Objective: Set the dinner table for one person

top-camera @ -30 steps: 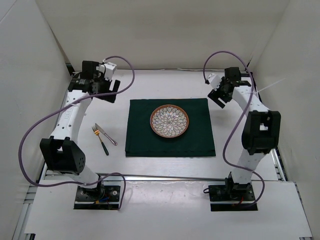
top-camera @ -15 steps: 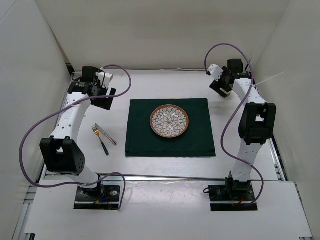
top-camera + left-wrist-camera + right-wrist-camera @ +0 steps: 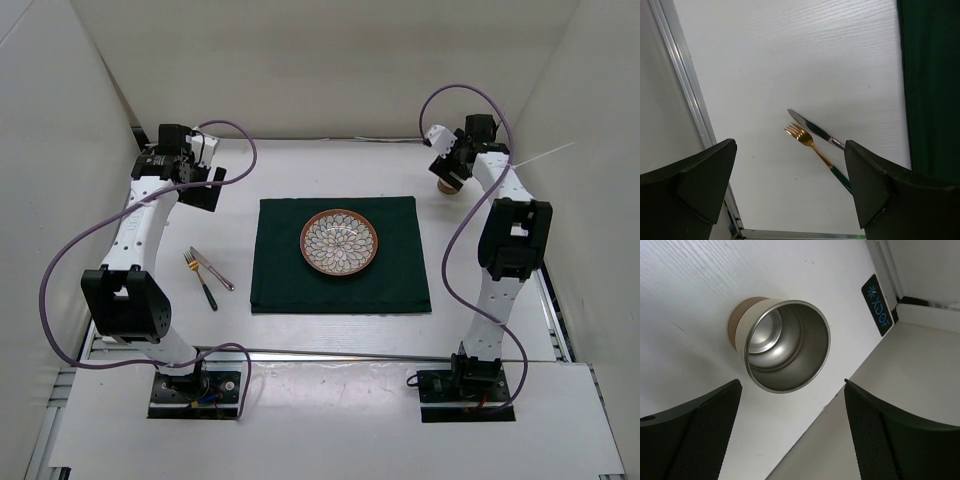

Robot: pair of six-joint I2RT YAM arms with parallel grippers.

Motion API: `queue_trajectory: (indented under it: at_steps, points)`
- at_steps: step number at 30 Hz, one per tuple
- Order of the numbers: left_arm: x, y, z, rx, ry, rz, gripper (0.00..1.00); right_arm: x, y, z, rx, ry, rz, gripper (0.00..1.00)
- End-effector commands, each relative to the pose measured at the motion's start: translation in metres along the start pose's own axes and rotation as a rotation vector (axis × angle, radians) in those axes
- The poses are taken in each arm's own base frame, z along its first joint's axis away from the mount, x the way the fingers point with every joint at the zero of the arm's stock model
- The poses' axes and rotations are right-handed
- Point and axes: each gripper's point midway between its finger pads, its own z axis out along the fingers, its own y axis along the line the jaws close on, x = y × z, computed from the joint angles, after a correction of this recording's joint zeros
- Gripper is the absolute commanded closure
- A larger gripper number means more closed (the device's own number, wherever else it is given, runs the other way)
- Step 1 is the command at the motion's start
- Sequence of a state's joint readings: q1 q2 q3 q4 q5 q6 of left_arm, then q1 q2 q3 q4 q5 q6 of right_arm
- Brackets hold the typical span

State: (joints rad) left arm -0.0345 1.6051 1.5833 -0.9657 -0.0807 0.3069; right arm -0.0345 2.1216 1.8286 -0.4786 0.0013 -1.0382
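The right arm has swung toward its far corner since a second ago. From above, the right end effector [image 3: 450, 165] now hangs over a metal cup [image 3: 447, 186] at the far right of the counter [image 3: 330, 172], apart from the green cloth [image 3: 340, 290] and its plate [image 3: 339, 242]. The left end effector [image 3: 197, 178] sits far left, with the fork [image 3: 200, 279] and knife [image 3: 213, 269] lying nearer its base. In the left wrist view the fingers stand wide apart and empty, and the cutlery lies side by side, handles slanting toward the cloth. In the right wrist view the fingers are spread and hold nothing. The upright cup's open mouth lies centred just ahead of them, so a straight descent by the right arm looks apt.
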Motion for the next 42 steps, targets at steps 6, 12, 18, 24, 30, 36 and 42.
queue_trajectory:
  at_steps: [6, 12, 18, 24, 30, 36, 42]
  points:
    - [0.001, 0.008, -0.014, -0.044, -0.013, 0.000, 0.00, -0.011, 0.002, 0.009, -0.017, -0.023, 0.054, 0.15]
    - [0.006, 0.009, -0.016, -0.053, 0.000, 0.001, 0.00, -0.009, 0.019, 0.020, -0.062, -0.013, 0.060, 0.25]
    - [0.007, 0.016, -0.020, -0.078, -0.001, -0.008, 0.00, -0.013, 0.034, 0.031, -0.096, -0.005, 0.065, 0.46]
    - [0.015, 0.017, -0.023, -0.094, 0.015, -0.007, 0.00, -0.016, 0.043, 0.030, -0.119, 0.004, 0.087, 0.93]
    - [0.019, 0.016, -0.025, -0.093, 0.017, -0.007, 0.00, -0.054, 0.042, -0.011, -0.094, -0.038, 0.122, 1.00]
    - [0.023, 0.015, -0.024, -0.092, 0.020, -0.006, 0.00, -0.096, 0.093, -0.079, -0.203, -0.059, 0.134, 1.00]
    - [0.031, 0.009, -0.024, -0.073, 0.020, -0.006, 0.00, -0.122, 0.155, -0.118, -0.351, -0.100, 0.131, 1.00]
